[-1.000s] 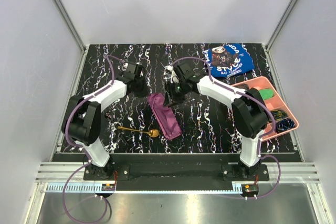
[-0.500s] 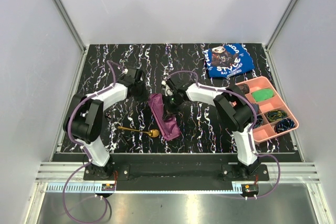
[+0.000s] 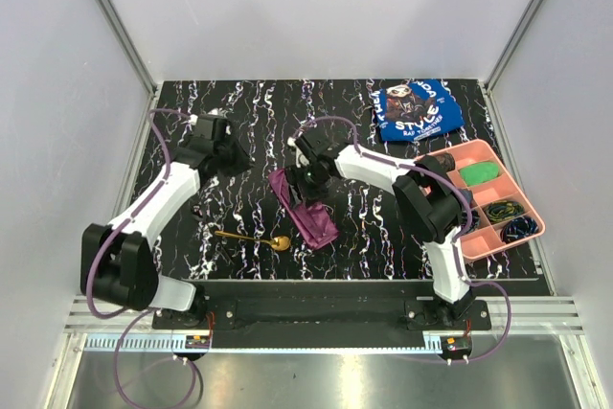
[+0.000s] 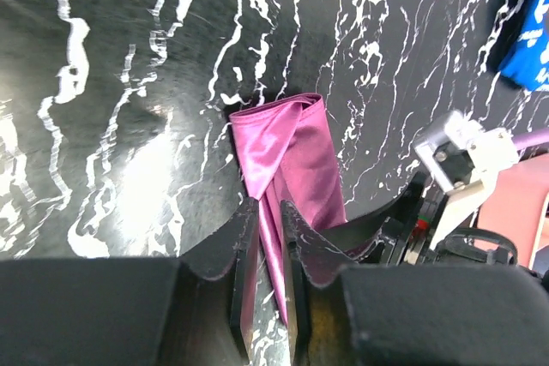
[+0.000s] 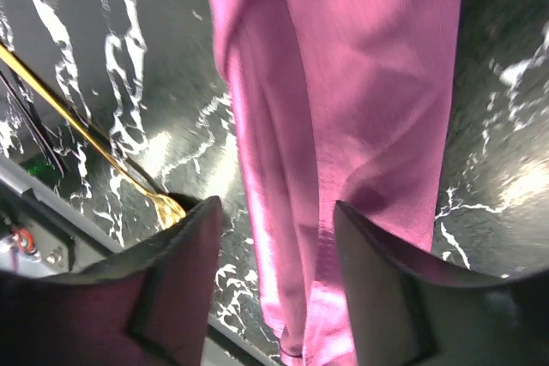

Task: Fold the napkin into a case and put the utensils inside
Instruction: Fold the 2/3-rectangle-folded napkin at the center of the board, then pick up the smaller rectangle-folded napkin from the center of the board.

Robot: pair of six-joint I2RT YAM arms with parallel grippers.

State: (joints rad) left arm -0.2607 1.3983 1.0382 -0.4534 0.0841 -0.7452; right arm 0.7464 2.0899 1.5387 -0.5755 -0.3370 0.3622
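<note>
At the left of the black, white-veined table (image 3: 383, 237), the left arm reaches out to the far left part of the surface; left gripper (image 4: 267, 210) is off the cloth, its fingers (image 4: 244, 272) drawn close with only a thin slit between them and nothing pinched. Next, near the front edge: spoon (image 3: 253, 237), gold, thin-handled, lying flat and untouched, bowl end pointing right and resting near the cloth's near end, outside the cloth. Centre: napkin (image 3: 314, 222), plum-purple and slightly shiny, folded into a narrow layered strip lying slantwise on the table, far end to the left, near end to the right; overlapping folds show at its far end in the left wrist view. Over the strip's far half: right gripper (image 5: 274, 212), pointed down, fingers (image 5: 171, 297) spread wide with the purple strip running between them; whether they touch the cloth cannot be told. The spoon's bowl lies just beside the left-hand finger in the right wrist view. Far right rear: blue cloth (image 3: 417, 109) with white lettering. Right edge: pink tray (image 3: 458, 153) with compartments holding small green and dark items.
</note>
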